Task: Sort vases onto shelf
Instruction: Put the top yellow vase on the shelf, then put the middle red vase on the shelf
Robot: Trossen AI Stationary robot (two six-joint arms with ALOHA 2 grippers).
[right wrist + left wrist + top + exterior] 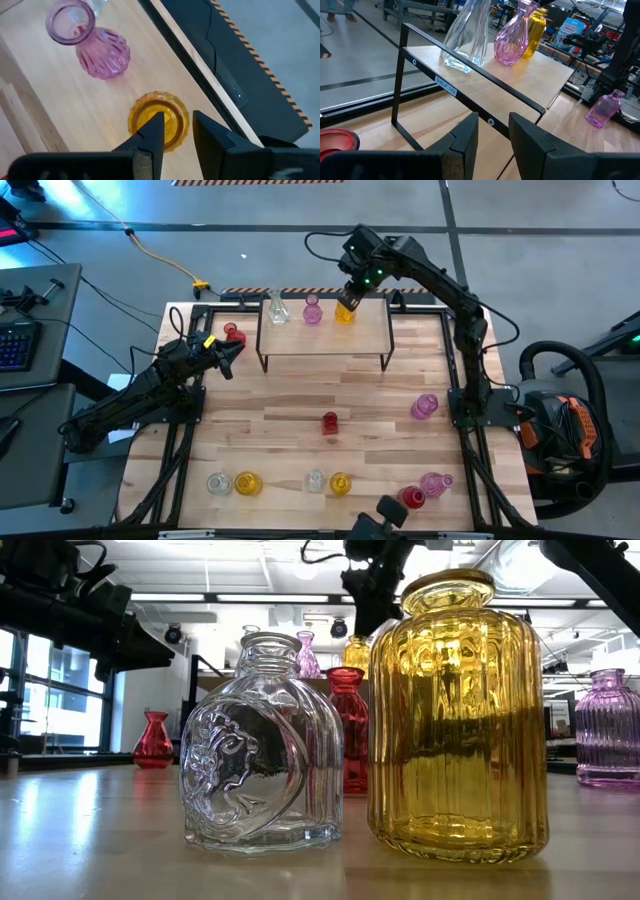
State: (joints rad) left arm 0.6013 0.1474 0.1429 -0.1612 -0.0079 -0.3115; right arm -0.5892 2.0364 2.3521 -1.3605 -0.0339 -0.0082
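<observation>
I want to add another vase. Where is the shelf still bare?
The shelf is bare along its front and right of the amber vase. Its back left is crowded: clear vase, pink vase, amber vase in a row.

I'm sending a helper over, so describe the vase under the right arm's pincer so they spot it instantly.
Find the low wooden shelf at the table's far edge. Three vases stand along its back: clear vase, pink vase, then the yellow vase. It is the amber one nearest the right arm, directly under the right pincer.
</observation>
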